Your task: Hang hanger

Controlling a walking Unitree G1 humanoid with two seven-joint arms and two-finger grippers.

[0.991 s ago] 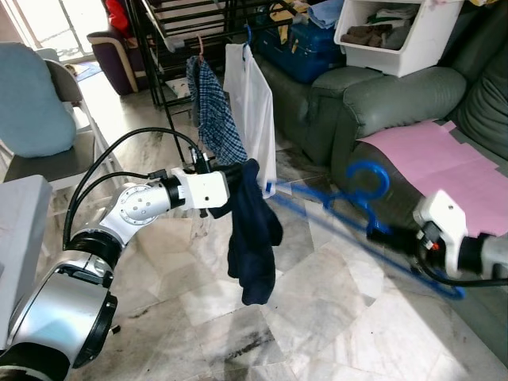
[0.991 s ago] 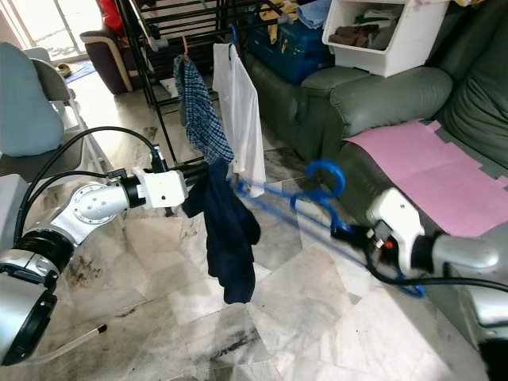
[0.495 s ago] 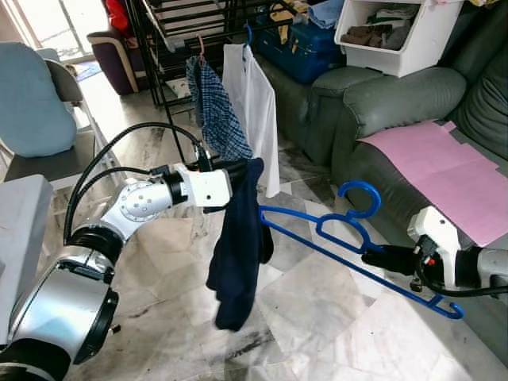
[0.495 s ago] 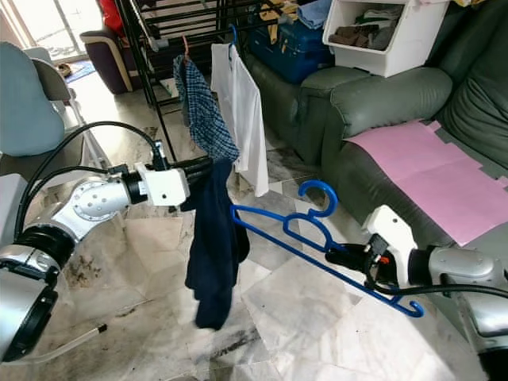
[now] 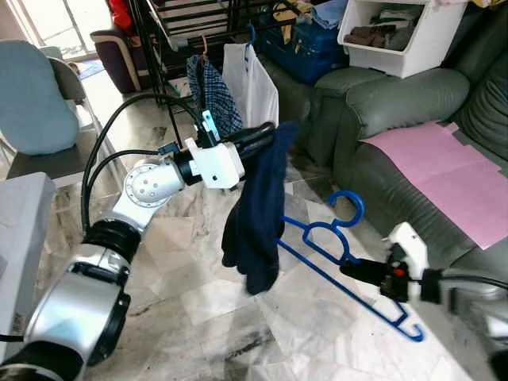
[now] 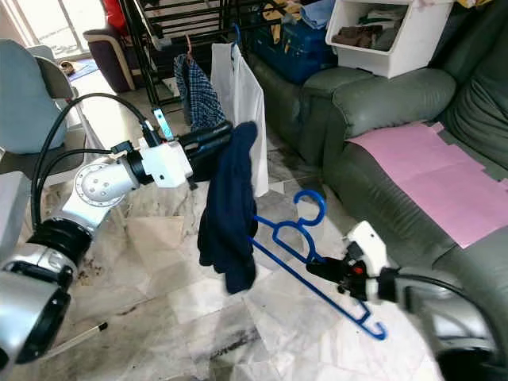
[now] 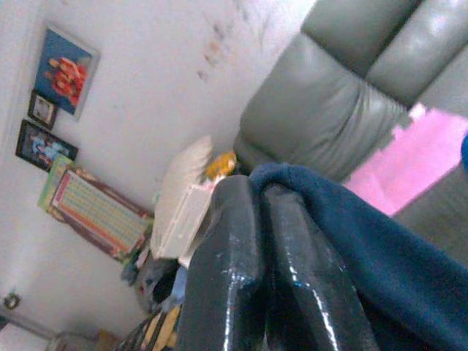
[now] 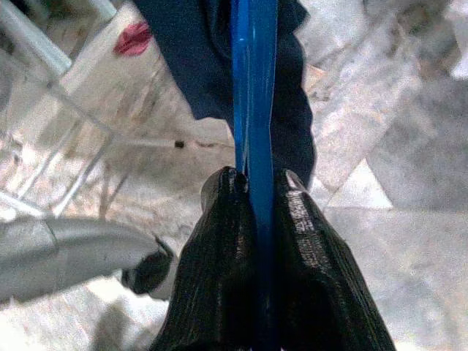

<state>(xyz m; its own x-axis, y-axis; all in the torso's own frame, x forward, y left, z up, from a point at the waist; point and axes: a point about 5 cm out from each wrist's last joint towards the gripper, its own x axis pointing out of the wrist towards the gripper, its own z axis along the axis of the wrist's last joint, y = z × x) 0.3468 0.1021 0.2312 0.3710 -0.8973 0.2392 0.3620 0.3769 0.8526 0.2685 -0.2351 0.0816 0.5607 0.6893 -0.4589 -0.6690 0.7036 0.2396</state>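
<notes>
Blue hanger (image 5: 341,258) is gripped near hook by right gripper (image 5: 353,270), fingers (image 8: 219,241) closed tight around it, held low above marble floor (image 5: 302,317). Navy cloth (image 5: 258,210) is pinched by left gripper (image 5: 270,133), fingers (image 7: 234,278) closed, cloth draped beside hanger, near green sofa (image 5: 373,111).

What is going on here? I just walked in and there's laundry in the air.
The robot's left gripper holds a dark blue garment up, fingers shut on it. Its right gripper is clamped on a blue hanger, whose end reaches the garment. Shirts already hang on the drying rack behind, beside the green sofa.
</notes>
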